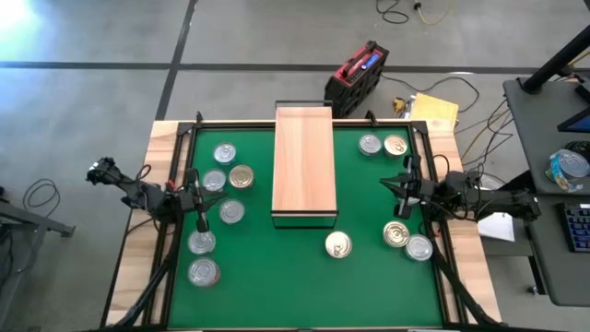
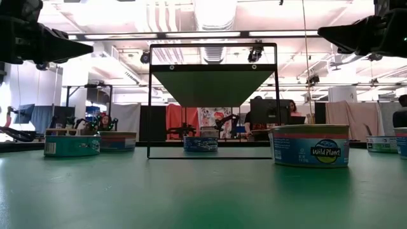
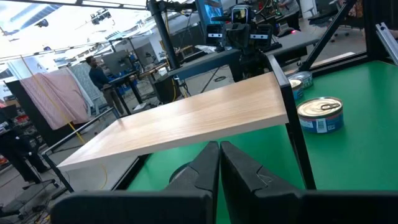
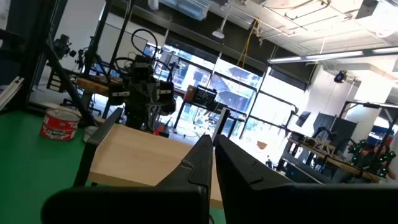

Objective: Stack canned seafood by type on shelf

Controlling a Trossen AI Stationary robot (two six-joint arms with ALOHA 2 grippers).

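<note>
The left gripper (image 1: 200, 218) hangs over the left side of the green mat (image 1: 277, 277), its two dark fingers (image 3: 208, 163) pressed together with nothing between them. Just around it lie six small round flat metal tins: a silver-lidded one (image 1: 231, 211) just beside its tip, a gold-lidded one (image 1: 241, 177) and two silver ones (image 1: 224, 153) farther ahead, and two silver ones (image 1: 202, 243) behind it. Beyond them, mid-mat, stands the long light-wood shelf on its dark frame (image 1: 303, 159), its top bare.

The right gripper (image 1: 404, 201) hovers over the mat's right side, its fingers (image 4: 202, 155) likewise closed and empty. Close behind it sit a gold-lidded tin (image 1: 396, 234) and a silver one (image 1: 419, 247); ahead of it a silver (image 1: 370, 144) and a gold tin (image 1: 395, 145); a gold-lidded tin (image 1: 338, 244) lies toward the shelf's near end.
</note>
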